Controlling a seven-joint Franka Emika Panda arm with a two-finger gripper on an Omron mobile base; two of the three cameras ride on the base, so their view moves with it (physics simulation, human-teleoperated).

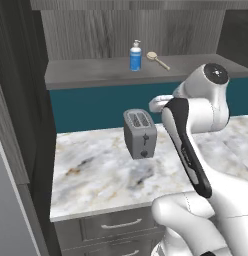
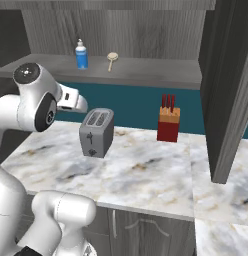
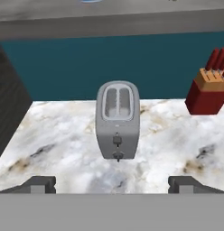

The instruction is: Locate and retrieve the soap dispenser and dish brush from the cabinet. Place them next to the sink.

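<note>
The end effector [image 3: 112,184] hangs wide open, holding nothing, over the marble table [image 1: 96,175] facing the toaster [image 1: 140,133]. Above the toaster, on the cabinet [image 1: 96,72] shelf, the soap dispenser [image 1: 135,56] stands just left of the dish brush [image 1: 157,59]. A red knife block [image 2: 168,123] sits right of the toaster.

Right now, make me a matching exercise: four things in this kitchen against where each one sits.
Things:
1. soap dispenser
2. dish brush
3. toaster
4. knife block

Places:
A. marble counter, by the teal wall, right of the toaster
B. shelf board, right of the blue bottle
C. marble counter, straight ahead of the claw
D. shelf board, left of the brush

Pairs: 1-D, 2-B, 3-C, 4-A
</note>
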